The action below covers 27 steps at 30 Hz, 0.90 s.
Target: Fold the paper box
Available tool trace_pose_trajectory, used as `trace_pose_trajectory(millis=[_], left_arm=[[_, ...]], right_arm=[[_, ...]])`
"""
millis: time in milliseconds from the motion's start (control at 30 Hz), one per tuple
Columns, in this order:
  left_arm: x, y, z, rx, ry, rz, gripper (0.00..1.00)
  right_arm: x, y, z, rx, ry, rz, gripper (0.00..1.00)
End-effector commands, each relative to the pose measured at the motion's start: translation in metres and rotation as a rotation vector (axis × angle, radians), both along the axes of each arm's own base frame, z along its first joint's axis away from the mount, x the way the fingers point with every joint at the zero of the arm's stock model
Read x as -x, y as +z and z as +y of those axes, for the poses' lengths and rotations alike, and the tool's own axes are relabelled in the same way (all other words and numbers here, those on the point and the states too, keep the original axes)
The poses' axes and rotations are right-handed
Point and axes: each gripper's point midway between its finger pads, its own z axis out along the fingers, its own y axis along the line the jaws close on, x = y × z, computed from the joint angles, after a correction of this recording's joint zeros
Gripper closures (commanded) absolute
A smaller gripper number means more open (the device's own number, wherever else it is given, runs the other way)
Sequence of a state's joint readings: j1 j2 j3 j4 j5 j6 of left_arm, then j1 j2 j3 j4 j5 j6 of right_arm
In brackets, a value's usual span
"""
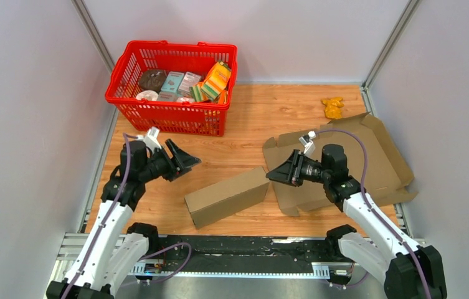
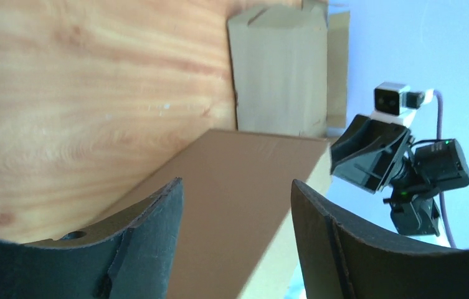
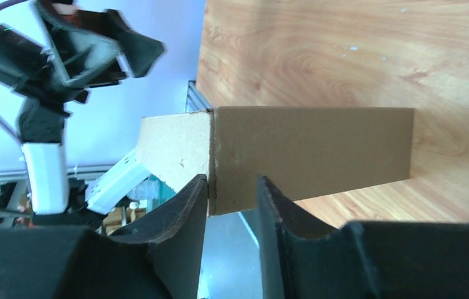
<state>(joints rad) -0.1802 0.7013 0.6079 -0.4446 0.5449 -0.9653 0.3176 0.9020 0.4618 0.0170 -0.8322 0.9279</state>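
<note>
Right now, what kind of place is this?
Probably a robot lab booth: plain grey walls box in a wooden table, two arms are bolted to its near rail, and a red basket holds packaged groceries.

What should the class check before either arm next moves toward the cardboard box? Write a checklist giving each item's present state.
1. Left end effector open: ok.
2. Right end effector open: ok, jaws slightly apart.
3. Box lying between both arms: ok.
4. Right end effector touching Box: cannot tell.
5. Basket well away from Box: ok.
</note>
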Motion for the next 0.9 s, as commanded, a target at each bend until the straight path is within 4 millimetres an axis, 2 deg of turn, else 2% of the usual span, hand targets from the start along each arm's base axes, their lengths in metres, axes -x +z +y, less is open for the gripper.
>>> trace_pose_trajectory(millis=[0,33,100,133,200,233,267,333,367,400,467,500,567,600,667,700,733,800,833,867], left_arm=[[-0.013,0.030,0.019,-0.189,0.010,-0.167,0.28],[-0.006,0.028,0.023,-0.230,-0.009,-0.164,0.27],[0.002,0.026,0.028,-0.271,-0.021,-0.162,0.27],[0.014,0.026,0.031,-0.291,-0.034,-0.165,0.28],[0.025,0.022,0.040,-0.325,-0.006,-0.162,0.29],[0.037,0.023,0.046,-0.329,0.017,-0.180,0.31],[0.040,0.022,0.051,-0.343,0.047,-0.185,0.31],[0.056,0.020,0.057,-0.343,0.073,-0.201,0.35],[0.060,0.018,0.058,-0.340,0.079,-0.199,0.37],[0.065,0.017,0.059,-0.330,0.085,-0.191,0.38],[0.075,0.009,0.054,-0.301,0.059,-0.170,0.45],[0.077,0.001,0.053,-0.293,0.056,-0.151,0.48],[0.083,-0.005,0.056,-0.301,0.069,-0.146,0.50],[0.085,-0.008,0.059,-0.312,0.074,-0.141,0.51],[0.090,-0.012,0.062,-0.327,0.085,-0.136,0.52],[0.091,-0.016,0.062,-0.328,0.080,-0.124,0.53],[0.094,-0.019,0.061,-0.321,0.069,-0.114,0.55],[0.097,-0.025,0.059,-0.319,0.058,-0.091,0.57],[0.099,-0.027,0.057,-0.309,0.046,-0.082,0.57],[0.099,-0.029,0.056,-0.305,0.041,-0.077,0.57]], right_arm=[[-0.014,0.001,-0.008,0.120,-0.048,-0.074,0.58],[-0.017,0.010,-0.011,0.164,-0.030,-0.116,0.51],[-0.026,0.017,-0.018,0.262,-0.043,-0.177,0.44],[-0.025,0.029,-0.024,0.315,-0.051,-0.175,0.38],[-0.031,0.041,-0.032,0.399,-0.069,-0.249,0.36],[-0.027,0.044,-0.035,0.428,-0.068,-0.242,0.35],[-0.036,0.065,-0.039,0.458,-0.120,-0.297,0.35],[-0.024,0.078,-0.026,0.477,-0.081,-0.338,0.35],[-0.027,0.092,-0.020,0.485,-0.098,-0.372,0.36],[-0.011,0.101,0.005,0.442,-0.035,-0.390,0.39],[0.008,0.116,0.037,0.346,0.055,-0.399,0.43],[0.023,0.125,0.071,0.257,0.129,-0.395,0.48],[0.046,0.132,0.106,0.157,0.240,-0.381,0.58],[0.059,0.135,0.134,0.108,0.307,-0.392,0.69],[0.074,0.133,0.161,0.074,0.378,-0.362,0.77],[0.089,0.144,0.178,0.023,0.429,-0.380,0.84],[0.090,0.127,0.196,0.036,0.462,-0.328,0.86],[0.106,0.130,0.218,-0.012,0.534,-0.318,0.93],[0.107,0.114,0.229,0.011,0.558,-0.287,0.95],[0.111,0.110,0.235,0.015,0.579,-0.280,0.98]])
